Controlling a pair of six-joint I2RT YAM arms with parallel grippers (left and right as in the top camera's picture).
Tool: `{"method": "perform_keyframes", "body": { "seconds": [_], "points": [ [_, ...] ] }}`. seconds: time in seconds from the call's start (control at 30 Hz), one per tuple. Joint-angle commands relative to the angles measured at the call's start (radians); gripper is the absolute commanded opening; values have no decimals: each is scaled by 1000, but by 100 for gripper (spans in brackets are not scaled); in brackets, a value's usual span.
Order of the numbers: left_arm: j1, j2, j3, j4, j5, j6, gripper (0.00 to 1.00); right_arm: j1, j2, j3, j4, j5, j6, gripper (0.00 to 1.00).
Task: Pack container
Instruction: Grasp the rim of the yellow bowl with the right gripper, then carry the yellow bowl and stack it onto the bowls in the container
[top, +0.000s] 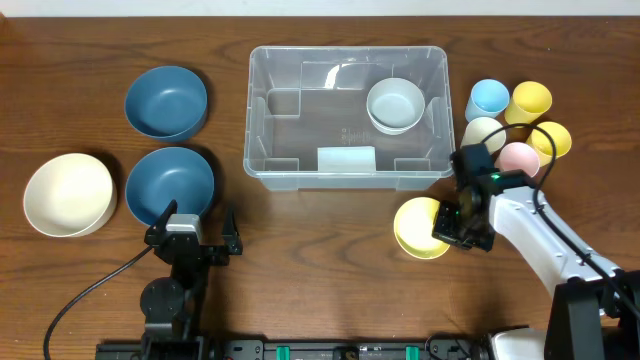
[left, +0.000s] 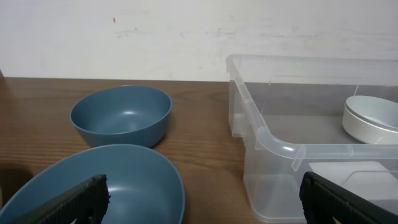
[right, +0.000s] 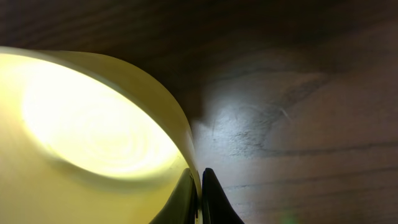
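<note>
container (top: 340, 49) | up-left of right tool (right: 200, 196) | pinching yellow bowl (top: 415, 228) rim | left tool (top: 196, 218) spread

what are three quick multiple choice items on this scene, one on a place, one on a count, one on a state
1. Where is the white bowl?
A) inside the container
B) left of the container
C) in front of the container

2. How many blue bowls are in view?
A) one
B) two
C) four

3. The right arm's fingers are:
A) open above the container
B) shut on the rim of the yellow bowl
C) open, holding nothing

Answers:
1 A, the overhead view shows it within the clear walls.
2 B, both lie left of the container.
3 B, the right wrist view shows them pinching the rim.
</note>
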Motion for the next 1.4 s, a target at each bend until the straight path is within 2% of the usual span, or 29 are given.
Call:
{"method": "perform_keyframes", "body": {
  "seconds": [0.0, 0.2, 0.4, 0.63, 0.77, 0.87, 0.97, 1.13, 1.37],
  "points": [
    [5, -6, -17, -35, 14, 13, 98, 68, 15, -34, -11, 65, 8, 1],
    [5, -6, -17, -35, 14, 13, 98, 217, -123, 10, -80, 65, -12, 1],
    [5, -6, -17, -35, 15, 13, 98, 358, -284, 143, -221, 113, -11, 1],
    [5, -6, -17, -35, 14, 13, 98, 392, -335, 296, -301, 150, -13, 1],
    [5, -6, -17, -35, 14, 13, 98, 383, -317, 425, -291, 274, -37, 1],
    [5, -6, -17, -35, 14, 13, 98, 378, -297, 521, -214, 433, -22, 1],
    [5, -6, -17, -35, 14, 13, 98, 378, -293, 558, -58, 564, -28, 1],
    [5, -6, -17, -35, 14, 13, 98, 372, -256, 557, 138, 639, -45, 1],
    [5, -6, -17, -35, 14, 13, 98, 330, -60, 557, 310, 727, -77, 1]
  ]
}}
